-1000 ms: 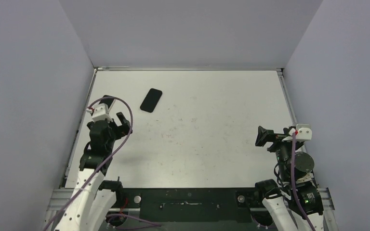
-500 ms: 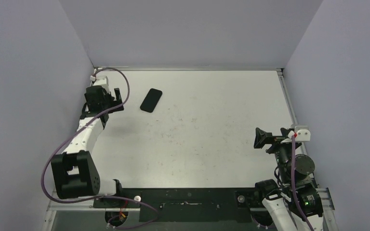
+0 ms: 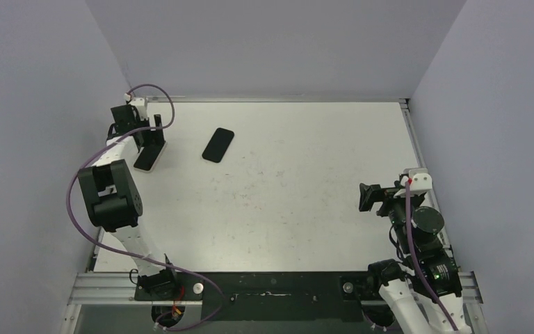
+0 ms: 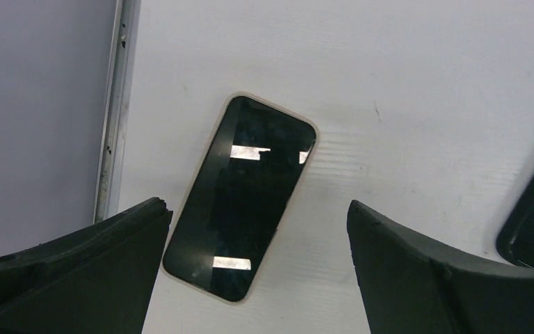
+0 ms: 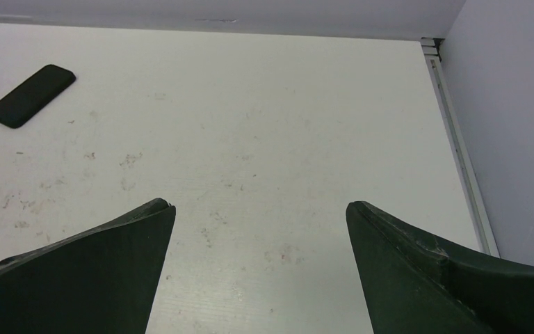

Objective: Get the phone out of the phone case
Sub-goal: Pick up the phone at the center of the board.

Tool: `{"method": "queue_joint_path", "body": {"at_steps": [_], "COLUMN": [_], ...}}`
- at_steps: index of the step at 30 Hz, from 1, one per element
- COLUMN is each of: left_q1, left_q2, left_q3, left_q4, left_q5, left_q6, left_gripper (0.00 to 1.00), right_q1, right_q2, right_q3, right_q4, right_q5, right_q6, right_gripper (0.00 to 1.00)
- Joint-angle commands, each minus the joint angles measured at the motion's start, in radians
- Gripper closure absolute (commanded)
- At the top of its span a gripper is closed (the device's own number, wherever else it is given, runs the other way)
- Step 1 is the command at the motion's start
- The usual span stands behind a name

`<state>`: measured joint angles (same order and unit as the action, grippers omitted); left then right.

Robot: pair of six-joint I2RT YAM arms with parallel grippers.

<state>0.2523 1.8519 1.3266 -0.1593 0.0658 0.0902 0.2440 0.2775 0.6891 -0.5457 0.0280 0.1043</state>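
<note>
White table (image 3: 285, 202), grey walls.

Top view: phone (image 3: 149, 154) in pale case lies flat near far-left corner, long axis roughly near-to-far, slightly tilted. Left gripper (image 3: 149, 132) over its far end, fingers wide, holding nothing. Black slab (image 3: 218, 145) near on right, lying diagonal. Right gripper (image 3: 370, 198) by right edge, wide, empty.

Left wrist: phone screen up, framed between spread fingers (image 4: 76, 271), axis lower-left to upper-right; case (image 4: 208, 142) shows as thin pale rim.

Right wrist: fingers (image 5: 90, 271) wide over table; slab far left.
</note>
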Motion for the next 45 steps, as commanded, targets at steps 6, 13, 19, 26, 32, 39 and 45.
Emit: {"method": "queue_joint_path", "body": {"at_steps": [6,13,19,26,32,39,45], "left_q1": [0.031,0.040,0.077,0.082,0.081,0.050,0.019], "left_q2": [0.173,0.242,0.260,0.291,0.318,0.316,0.310], "left_q3": [0.176,0.238,0.241,0.264,0.275,0.263,0.266], "left_q4": [-0.065,-0.111,-0.117,-0.170,-0.222,-0.249,-0.294], "left_q5": [0.082,0.141,0.151,0.199,0.213,0.177,0.212], "left_q6": [0.090,0.131,0.132,0.170,0.207,0.236,0.223], "left_gripper": [0.03,0.03,0.03,0.03,0.03,0.05,0.28], "right_q1": [0.007,0.009,0.009,0.008,0.009,0.009,0.008], "right_q2": [0.092,0.118,0.130,0.152,0.141,0.141,0.144], "right_q3": [0.021,0.021,0.023,0.024,0.023,0.027,0.047], "right_q4": [0.037,0.033,0.030,0.032,0.034,0.037,0.049], "right_q5": [-0.051,-0.044,-0.044,-0.066,-0.067,-0.071,-0.087], "right_q6": [-0.033,-0.036,-0.038,-0.045,-0.046,-0.043,-0.023], "right_gripper": [0.00,0.00,0.00,0.00,0.00,0.00,0.00]}}
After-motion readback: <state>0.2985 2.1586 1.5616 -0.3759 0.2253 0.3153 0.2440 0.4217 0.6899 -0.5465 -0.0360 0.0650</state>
